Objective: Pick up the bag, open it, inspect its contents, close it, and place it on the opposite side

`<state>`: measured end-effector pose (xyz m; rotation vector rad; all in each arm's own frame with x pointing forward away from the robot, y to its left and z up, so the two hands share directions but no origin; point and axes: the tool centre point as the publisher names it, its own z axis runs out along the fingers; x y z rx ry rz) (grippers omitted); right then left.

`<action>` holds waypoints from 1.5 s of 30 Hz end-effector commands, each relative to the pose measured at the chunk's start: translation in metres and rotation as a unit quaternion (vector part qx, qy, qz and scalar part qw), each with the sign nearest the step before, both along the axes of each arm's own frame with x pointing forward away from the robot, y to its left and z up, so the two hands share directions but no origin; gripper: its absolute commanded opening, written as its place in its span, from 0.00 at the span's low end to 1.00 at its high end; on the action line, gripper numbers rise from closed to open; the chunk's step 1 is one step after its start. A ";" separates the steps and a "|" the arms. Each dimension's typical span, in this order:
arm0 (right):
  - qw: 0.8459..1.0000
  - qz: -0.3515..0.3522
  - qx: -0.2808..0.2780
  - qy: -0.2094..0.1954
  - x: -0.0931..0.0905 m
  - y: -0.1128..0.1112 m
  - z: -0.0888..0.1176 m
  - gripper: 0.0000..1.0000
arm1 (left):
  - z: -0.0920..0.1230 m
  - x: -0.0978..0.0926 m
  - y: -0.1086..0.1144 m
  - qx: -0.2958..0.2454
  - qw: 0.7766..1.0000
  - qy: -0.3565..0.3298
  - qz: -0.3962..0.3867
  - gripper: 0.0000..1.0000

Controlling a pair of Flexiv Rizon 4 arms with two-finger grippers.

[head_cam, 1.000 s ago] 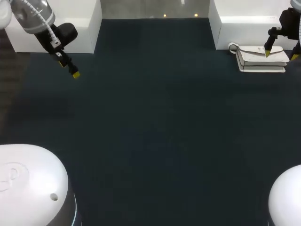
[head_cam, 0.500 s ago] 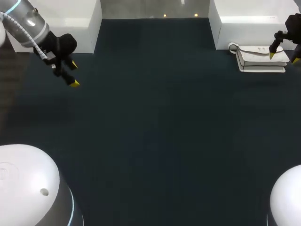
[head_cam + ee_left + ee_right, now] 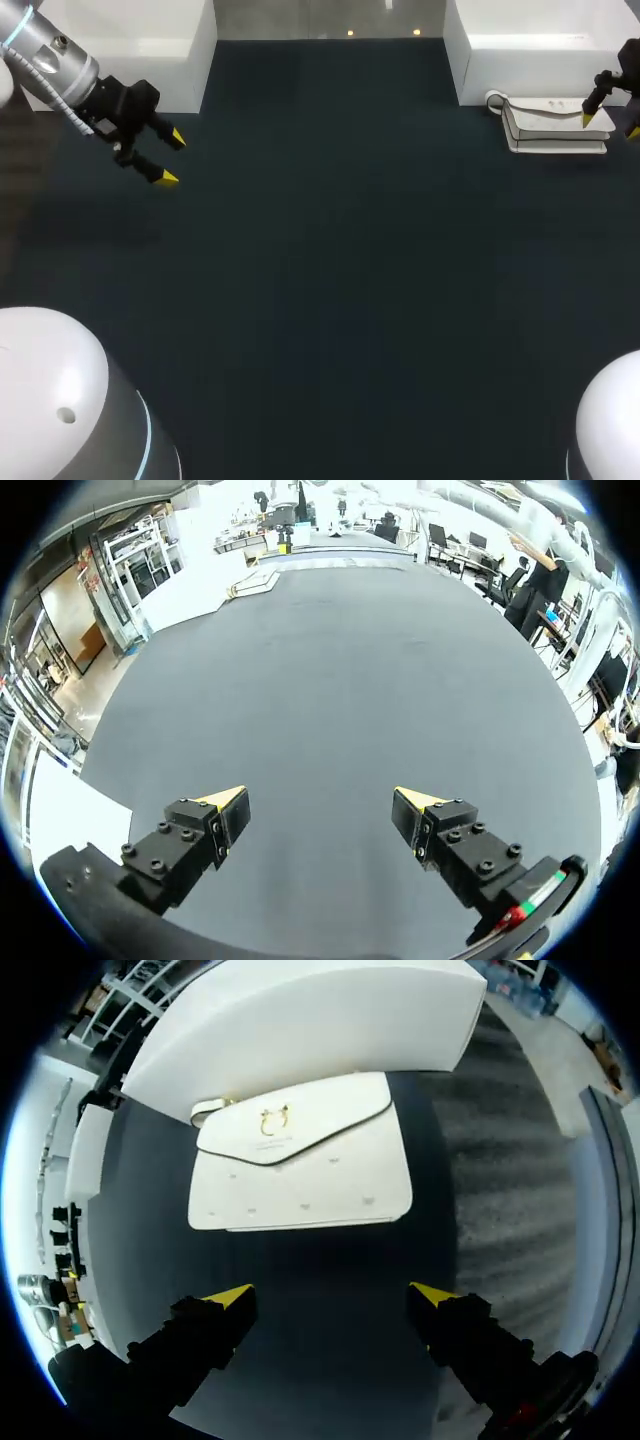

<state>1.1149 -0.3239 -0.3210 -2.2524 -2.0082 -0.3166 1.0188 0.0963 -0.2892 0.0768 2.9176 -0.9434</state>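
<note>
White bag (image 3: 555,127) sits far right; only the right wrist view catches its gold clasp (image 3: 273,1118). The left gripper (image 3: 325,798) and right gripper (image 3: 335,1295) are both splayed wide, gripping nothing.

Dark table (image 3: 330,260), left block (image 3: 150,55), right block (image 3: 530,65)

You have nothing to read here: no text, number, label or sign is legible in any view. The nearest thing to a mark is the small gold clasp (image 3: 273,1118) on the flap of the white bag (image 3: 300,1175), and it shows only as a shape, not as letters.
</note>
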 end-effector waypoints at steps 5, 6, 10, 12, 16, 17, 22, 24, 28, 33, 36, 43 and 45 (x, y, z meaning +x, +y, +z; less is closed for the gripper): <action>1.000 0.002 0.014 0.020 0.019 -0.017 -0.010 1.00 | -0.010 0.010 -0.005 -0.004 1.000 0.004 -0.013 1.00; 1.000 0.002 0.014 0.020 0.020 -0.019 -0.011 1.00 | -0.012 0.011 -0.007 -0.001 1.000 0.006 -0.007 1.00; 1.000 0.003 0.020 0.019 0.027 -0.024 -0.016 1.00 | -0.014 0.015 -0.009 -0.006 1.000 0.005 0.000 1.00; 1.000 0.002 0.023 0.019 0.030 -0.027 -0.018 1.00 | -0.016 0.017 -0.011 -0.006 1.000 0.005 0.004 1.00; 0.999 0.000 0.030 0.019 0.035 -0.032 -0.024 1.00 | -0.021 0.020 -0.017 -0.006 1.000 0.005 0.006 1.00; 0.999 0.000 0.032 0.019 0.037 -0.033 -0.025 1.00 | -0.022 0.021 -0.019 -0.005 1.000 0.006 0.006 1.00; 0.999 -0.002 0.036 0.018 0.041 -0.039 -0.028 1.00 | -0.025 0.024 -0.028 -0.006 1.000 0.006 0.005 1.00; 0.999 -0.002 0.037 0.018 0.043 -0.042 -0.030 1.00 | -0.026 0.026 -0.032 -0.006 1.000 0.005 0.003 1.00; 0.999 -0.004 0.038 0.020 0.045 -0.047 -0.032 1.00 | -0.028 0.030 -0.042 -0.005 1.000 0.004 0.001 1.00; 0.999 -0.004 0.039 0.021 0.048 -0.051 -0.035 1.00 | -0.030 0.035 -0.050 -0.004 1.000 0.006 0.000 1.00; 0.999 -0.005 0.041 0.021 0.050 -0.054 -0.037 1.00 | -0.030 0.035 -0.050 -0.004 1.000 0.006 0.000 1.00; 0.998 -0.007 0.053 0.020 0.056 -0.059 -0.042 1.00 | -0.030 0.035 -0.050 -0.004 1.000 0.006 0.000 1.00; 0.998 -0.006 0.060 0.016 0.059 -0.059 -0.043 1.00 | -0.030 0.035 -0.050 -0.004 1.000 0.006 0.000 1.00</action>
